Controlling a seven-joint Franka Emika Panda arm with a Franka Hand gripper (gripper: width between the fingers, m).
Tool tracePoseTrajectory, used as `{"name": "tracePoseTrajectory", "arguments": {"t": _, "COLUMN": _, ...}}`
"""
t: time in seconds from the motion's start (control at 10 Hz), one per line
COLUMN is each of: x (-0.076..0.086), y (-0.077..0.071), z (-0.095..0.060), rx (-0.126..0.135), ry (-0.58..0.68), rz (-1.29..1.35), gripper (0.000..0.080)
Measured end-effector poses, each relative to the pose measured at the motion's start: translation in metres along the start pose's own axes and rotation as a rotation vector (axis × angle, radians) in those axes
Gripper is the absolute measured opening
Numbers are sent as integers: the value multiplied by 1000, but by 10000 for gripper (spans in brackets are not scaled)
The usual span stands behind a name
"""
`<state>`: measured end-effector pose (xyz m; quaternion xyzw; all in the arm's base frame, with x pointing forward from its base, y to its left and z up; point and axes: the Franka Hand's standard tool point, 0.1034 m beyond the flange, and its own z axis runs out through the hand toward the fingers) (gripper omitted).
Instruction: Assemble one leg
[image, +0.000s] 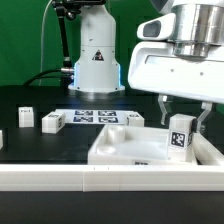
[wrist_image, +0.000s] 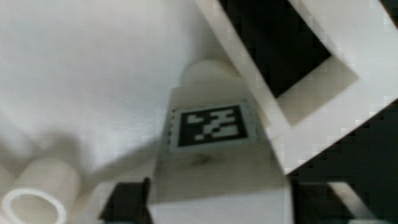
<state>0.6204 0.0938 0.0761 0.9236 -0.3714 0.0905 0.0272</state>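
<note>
leg (image: 179, 136): upright white block, tag face toward the exterior camera, at about 4 o'clock in the exterior view; lower end sits at or just above the square piece, contact not resolvable
leg, wrist view (wrist_image: 217, 150): tag visible mid-body, rounded far end against the white piece's floor
gripper (image: 182, 112): opening around the leg, one finger on each side of it; dark pads flank the leg's near end in the wrist view
square piece (image: 120, 150): large flat white part with raised rim, under the leg, filling 5 to 6 o'clock in the exterior view
peg (wrist_image: 39, 192): white cylinder, hollow end, near the leg on the square piece, in both views; touching or not, cannot tell
marker board (image: 98, 117): flat on the surface, centre frame, behind the square piece
loose blocks: one tagged block (image: 52, 122) just beside the marker board at 9 o'clock, another (image: 26, 116) farther toward the exterior view's left
surface (image: 40, 100): black
arm base (image: 97, 55): white, at 12 o'clock, behind the marker board
</note>
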Motion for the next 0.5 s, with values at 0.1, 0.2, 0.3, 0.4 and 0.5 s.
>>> {"name": "tracePoseTrajectory", "arguments": {"t": 0.1, "x": 0, "y": 0, "z": 0, "rx": 0, "ry": 0, "rz": 0, "gripper": 551}}
{"name": "tracePoseTrajectory", "arguments": {"t": 0.2, "x": 0, "y": 0, "z": 0, "rx": 0, "ry": 0, "rz": 0, "gripper": 551}}
{"name": "tracePoseTrajectory", "arguments": {"t": 0.3, "x": 0, "y": 0, "z": 0, "rx": 0, "ry": 0, "rz": 1, "gripper": 635}}
{"name": "tracePoseTrajectory", "arguments": {"t": 0.4, "x": 0, "y": 0, "z": 0, "rx": 0, "ry": 0, "rz": 1, "gripper": 646}}
{"name": "tracePoseTrajectory", "arguments": {"t": 0.5, "x": 0, "y": 0, "z": 0, "rx": 0, "ry": 0, "rz": 1, "gripper": 646}}
